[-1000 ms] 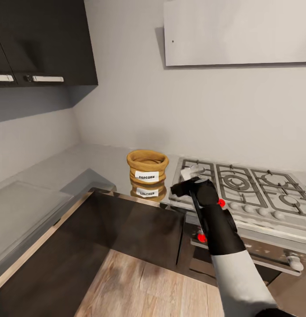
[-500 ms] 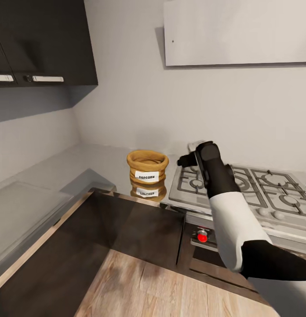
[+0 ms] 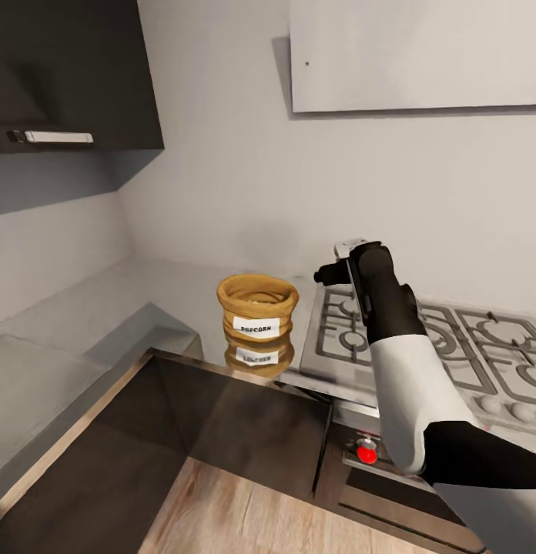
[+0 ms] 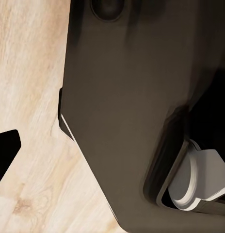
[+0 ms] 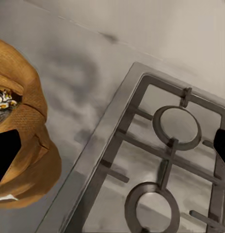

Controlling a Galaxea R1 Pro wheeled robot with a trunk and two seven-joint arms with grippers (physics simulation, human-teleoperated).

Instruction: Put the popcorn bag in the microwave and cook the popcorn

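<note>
Our right gripper [image 3: 337, 265] hangs above the gas hob [image 3: 453, 346], just beside the popcorn bag [image 3: 257, 308]; in the right wrist view its fingertips stand wide apart, grasping nothing. The bag sits upright on the grey worktop [image 3: 145, 296], its mouth showing pale kernels [image 5: 3, 99]. We judge we should slide sideways over the rolled rim, descend squarely, and pinch one wall without tipping it.

One popcorn bag [image 3: 256, 308], one gas hob [image 3: 445, 346], one arm [image 3: 399, 362].
</note>
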